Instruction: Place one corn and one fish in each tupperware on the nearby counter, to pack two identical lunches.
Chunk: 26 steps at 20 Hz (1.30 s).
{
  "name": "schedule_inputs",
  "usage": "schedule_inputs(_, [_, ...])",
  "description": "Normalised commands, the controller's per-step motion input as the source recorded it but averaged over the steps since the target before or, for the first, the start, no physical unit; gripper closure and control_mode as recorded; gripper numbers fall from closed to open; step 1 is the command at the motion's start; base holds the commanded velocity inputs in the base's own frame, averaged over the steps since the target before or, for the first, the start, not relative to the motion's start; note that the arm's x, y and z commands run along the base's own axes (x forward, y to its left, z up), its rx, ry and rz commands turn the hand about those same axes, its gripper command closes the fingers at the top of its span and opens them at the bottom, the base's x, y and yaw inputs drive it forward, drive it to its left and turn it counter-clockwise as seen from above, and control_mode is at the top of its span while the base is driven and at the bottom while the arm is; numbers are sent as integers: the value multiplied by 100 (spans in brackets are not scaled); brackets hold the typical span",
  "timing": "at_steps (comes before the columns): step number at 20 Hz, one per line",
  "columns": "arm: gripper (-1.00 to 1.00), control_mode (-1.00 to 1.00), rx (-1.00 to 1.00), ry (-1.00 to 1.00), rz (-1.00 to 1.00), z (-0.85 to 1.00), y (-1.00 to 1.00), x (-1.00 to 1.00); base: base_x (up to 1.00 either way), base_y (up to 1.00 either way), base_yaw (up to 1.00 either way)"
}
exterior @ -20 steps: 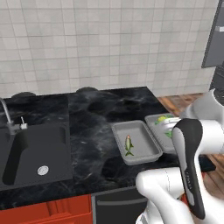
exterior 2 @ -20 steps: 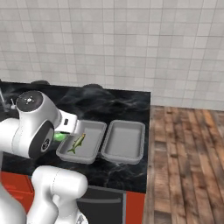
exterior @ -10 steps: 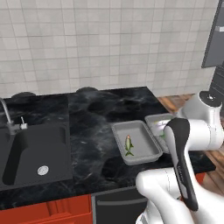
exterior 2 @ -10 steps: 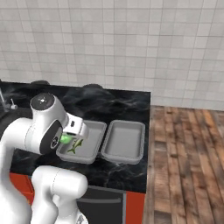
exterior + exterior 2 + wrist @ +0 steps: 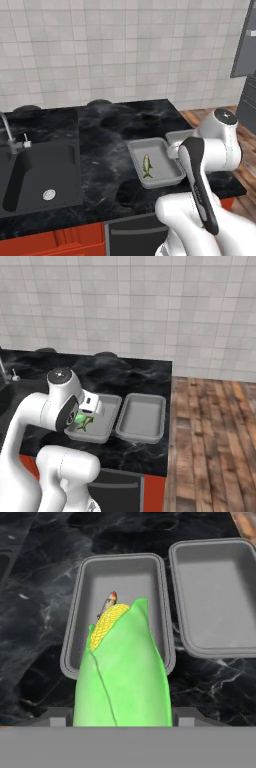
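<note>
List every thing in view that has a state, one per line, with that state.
Corn: held in the gripper, above the left tray.
Gripper: shut on the corn.
Left tray: holds one fish, no corn yet.
Fish: lying flat in the left tray.
Right tray: empty.
Sink: empty.

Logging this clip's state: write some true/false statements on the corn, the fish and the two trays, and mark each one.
1. A fish lies in the tray nearer the sink. True.
2. The other tray already holds a corn and a fish. False: it holds nothing.
3. The gripper carries a green corn. True.
4. In the hand view the corn hangs over the tray that has no fish. False: it is over the tray with the fish.
5. The two trays sit side by side on the counter. True.
</note>
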Motion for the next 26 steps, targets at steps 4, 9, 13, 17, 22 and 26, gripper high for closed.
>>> schedule_inputs(4, [100,-100,0,-5,-2,-32,13,39,0,0,0])
schedule_inputs(9, [100,-100,0,-6,-2,-29,1,43,0,0,0])
schedule_inputs(13, [100,-100,0,-6,-3,-31,-5,38,0,0,0])
schedule_inputs(17, [100,-100,0,-3,-2,-30,-4,33,0,0,0])
schedule_inputs(22, [100,-100,0,0,-1,-22,0,26,0,0,0])
schedule_inputs(26, [100,-100,0,0,0,-24,0,24,0,0,0])
